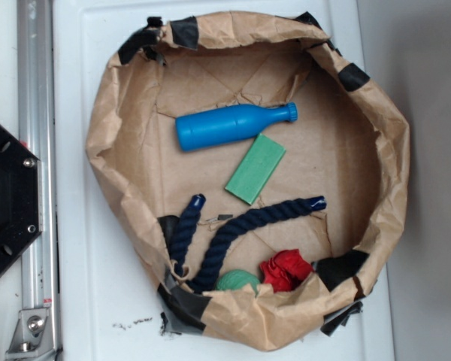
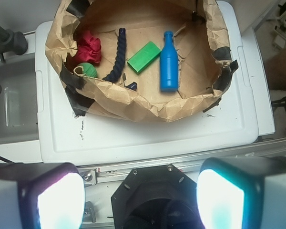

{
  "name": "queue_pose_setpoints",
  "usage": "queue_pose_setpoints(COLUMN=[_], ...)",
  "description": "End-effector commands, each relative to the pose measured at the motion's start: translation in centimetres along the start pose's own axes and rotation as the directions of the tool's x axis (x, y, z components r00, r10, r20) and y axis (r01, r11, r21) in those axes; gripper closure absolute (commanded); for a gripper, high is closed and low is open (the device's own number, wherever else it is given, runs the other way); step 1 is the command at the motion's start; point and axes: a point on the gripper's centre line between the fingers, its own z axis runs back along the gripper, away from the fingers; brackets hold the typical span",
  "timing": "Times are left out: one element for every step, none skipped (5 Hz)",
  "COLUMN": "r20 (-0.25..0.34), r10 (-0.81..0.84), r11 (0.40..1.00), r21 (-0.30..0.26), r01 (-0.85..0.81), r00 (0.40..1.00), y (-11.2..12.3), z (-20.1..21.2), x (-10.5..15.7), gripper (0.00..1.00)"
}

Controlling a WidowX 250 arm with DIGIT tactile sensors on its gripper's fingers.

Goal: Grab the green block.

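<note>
The green block [image 1: 255, 168] [image 2: 144, 57] is a flat green slab lying on the floor of a brown paper-lined bowl [image 1: 119, 113] [image 2: 133, 102], just below the blue bottle [image 1: 233, 125] [image 2: 168, 61]. In the wrist view my gripper [image 2: 140, 198] hangs high above the black robot base, well short of the bowl. Its two bright pads stand wide apart, open, with nothing between them. The gripper does not show in the exterior view.
Also in the bowl are a dark blue rope [image 1: 240, 229] [image 2: 117, 57], a round green ball [image 1: 238, 282] [image 2: 88, 70] and a red cloth lump [image 1: 287, 269] [image 2: 88, 46]. The bowl sits on a white lid [image 1: 83, 248]. The black robot base [image 1: 7, 199] and a metal rail [image 1: 37, 150] lie at the left.
</note>
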Motion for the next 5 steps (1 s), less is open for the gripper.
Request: queue_pose_setpoints(r20=[0.0, -0.112, -0.068, -0.02, 0.003], r10=[0.0, 0.111, 0.302, 0.528, 0.722], r11=[1.0, 0.994, 0.953, 0.849, 0.691], r21=[0.0, 0.03, 0.048, -0.025, -0.06], r01=[0.0, -0.108, -0.299, -0.528, -0.721], r00=[1.0, 0.988, 0.951, 0.849, 0.692], y=[0.0, 2.7, 4.3, 4.3, 3.8], z=[0.0, -3.9, -6.2, -9.1, -12.6], x=[0.0, 3.7, 5.8, 8.4, 10.1], gripper=[0.0, 0.0, 0.0, 0.0, 0.0])
